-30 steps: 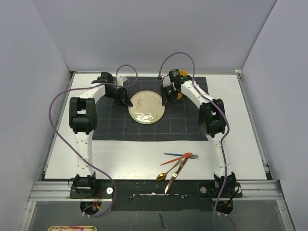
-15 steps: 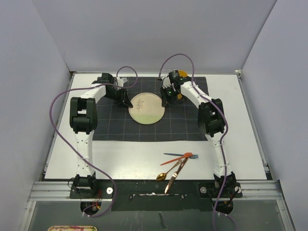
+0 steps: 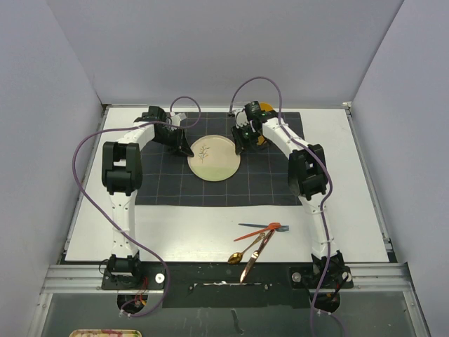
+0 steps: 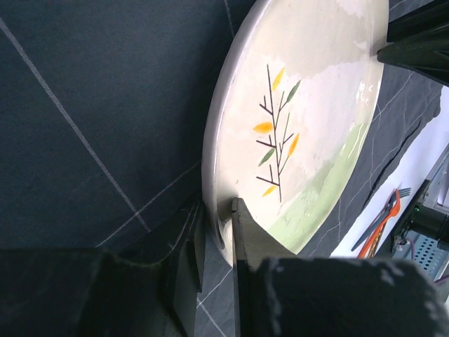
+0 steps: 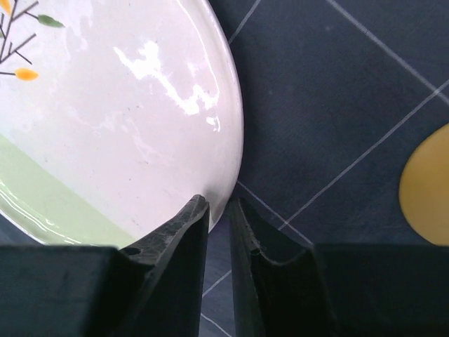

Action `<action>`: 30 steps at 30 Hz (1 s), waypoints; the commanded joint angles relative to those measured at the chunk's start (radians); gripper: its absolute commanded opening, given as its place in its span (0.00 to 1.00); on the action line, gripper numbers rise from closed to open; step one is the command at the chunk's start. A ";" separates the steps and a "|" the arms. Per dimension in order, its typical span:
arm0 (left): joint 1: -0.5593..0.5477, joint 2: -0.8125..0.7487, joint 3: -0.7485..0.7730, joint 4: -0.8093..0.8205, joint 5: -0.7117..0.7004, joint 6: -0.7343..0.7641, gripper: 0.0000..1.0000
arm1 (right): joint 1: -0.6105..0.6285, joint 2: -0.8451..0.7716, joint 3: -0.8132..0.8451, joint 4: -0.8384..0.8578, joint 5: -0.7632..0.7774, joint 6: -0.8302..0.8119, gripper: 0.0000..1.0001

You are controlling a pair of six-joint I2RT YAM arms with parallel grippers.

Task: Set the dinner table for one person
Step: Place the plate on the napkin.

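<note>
Lying near the plate (image 3: 214, 158): a yellow disc (image 5: 428, 186)

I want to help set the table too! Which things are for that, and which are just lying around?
For the job: plate, dark cloth under it, cutlery pile, dinner table.
Just lying about: purple cables, patterned tin off the table. The yellow thing beside the plate is too hidden to sort.
</note>
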 commanded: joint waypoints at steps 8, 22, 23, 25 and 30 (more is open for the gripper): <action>-0.009 -0.002 0.052 0.031 -0.037 0.064 0.00 | 0.003 -0.085 0.001 -0.013 0.029 -0.029 0.22; -0.010 -0.009 0.069 0.025 -0.037 0.068 0.00 | 0.007 -0.160 -0.160 -0.042 -0.032 0.010 0.26; -0.010 -0.011 0.066 0.025 -0.039 0.069 0.00 | 0.008 -0.164 -0.165 -0.043 -0.035 0.012 0.26; -0.010 -0.015 0.064 0.025 -0.040 0.070 0.00 | 0.007 -0.171 -0.174 -0.046 -0.039 0.016 0.26; -0.010 -0.022 0.055 0.023 -0.040 0.074 0.00 | 0.008 -0.180 -0.194 -0.058 -0.054 0.028 0.26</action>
